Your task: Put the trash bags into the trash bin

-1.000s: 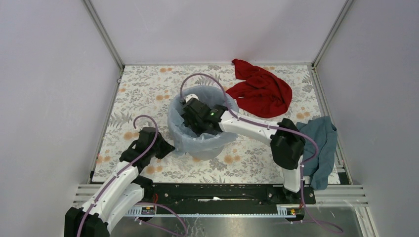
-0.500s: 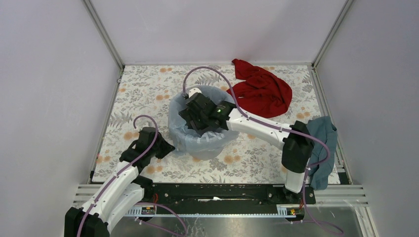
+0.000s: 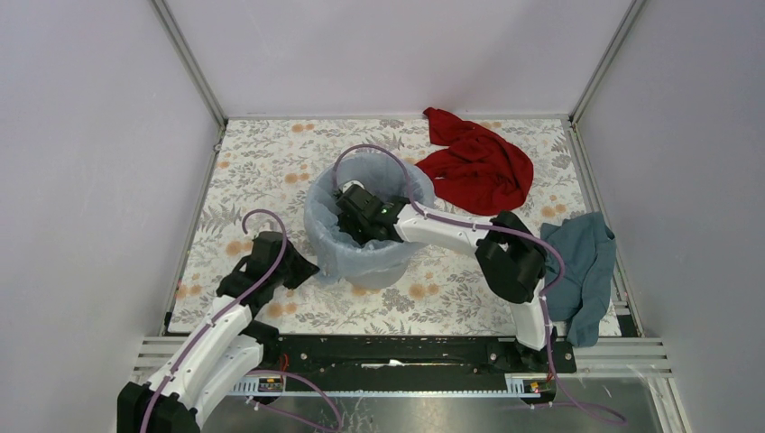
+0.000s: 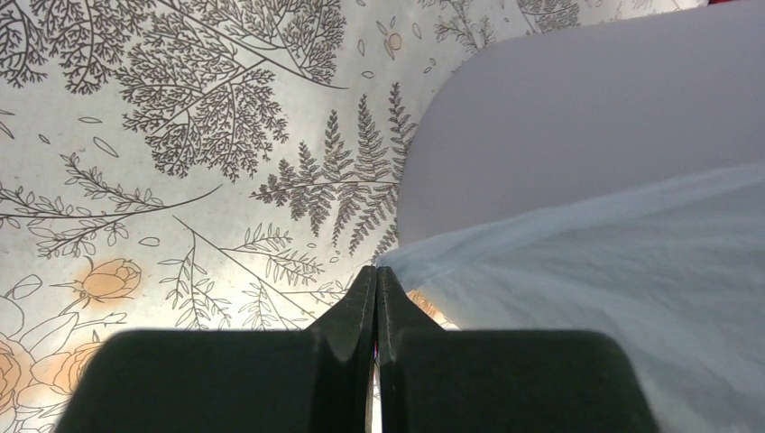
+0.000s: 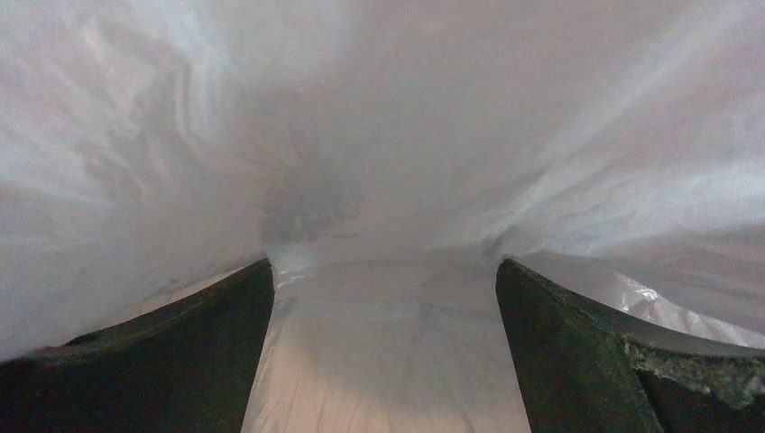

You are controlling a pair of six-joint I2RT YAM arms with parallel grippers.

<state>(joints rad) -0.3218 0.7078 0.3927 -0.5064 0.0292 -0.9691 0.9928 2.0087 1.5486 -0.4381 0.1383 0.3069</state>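
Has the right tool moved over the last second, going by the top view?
Yes. The right tool has sunk deeper into the trash bag lining the trash bin, drawing slightly away from the red cloth.

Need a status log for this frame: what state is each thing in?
trash bin, upright, lined.
trash bag, spread open over the bin's rim, skirt hanging outside.
left gripper, shut on the trash bag's edge outside the bin.
right gripper, open, down inside the lined bin.
red cloth, crumpled on the table.
teal cloth, crumpled at the table's right edge.
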